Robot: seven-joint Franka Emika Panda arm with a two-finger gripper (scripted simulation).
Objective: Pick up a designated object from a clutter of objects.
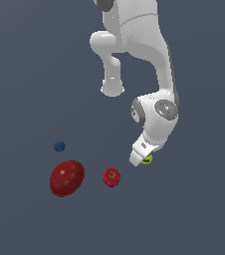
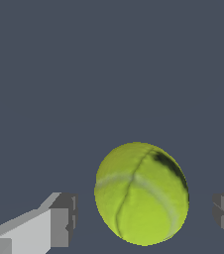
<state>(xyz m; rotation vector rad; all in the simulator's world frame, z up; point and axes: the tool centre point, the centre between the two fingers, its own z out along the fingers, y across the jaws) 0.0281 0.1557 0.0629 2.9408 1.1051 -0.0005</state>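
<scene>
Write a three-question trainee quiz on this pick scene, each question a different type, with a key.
1. True or false: the gripper is shut on the yellow-green ball.
2. Which object lies nearest the large dark-red ovoid in the exterior view? A) small red apple B) yellow-green ball C) neither
3. Fill in: the tiny ball beyond the ovoid is coloured ____.

Key:
1. False; the fingers stand apart on either side of the ball, with gaps showing.
2. A
3. blue

The exterior view looks down from afar; the wrist view sits close; both show the yellow-green ball (image 1: 147,160) (image 2: 141,193).
</scene>
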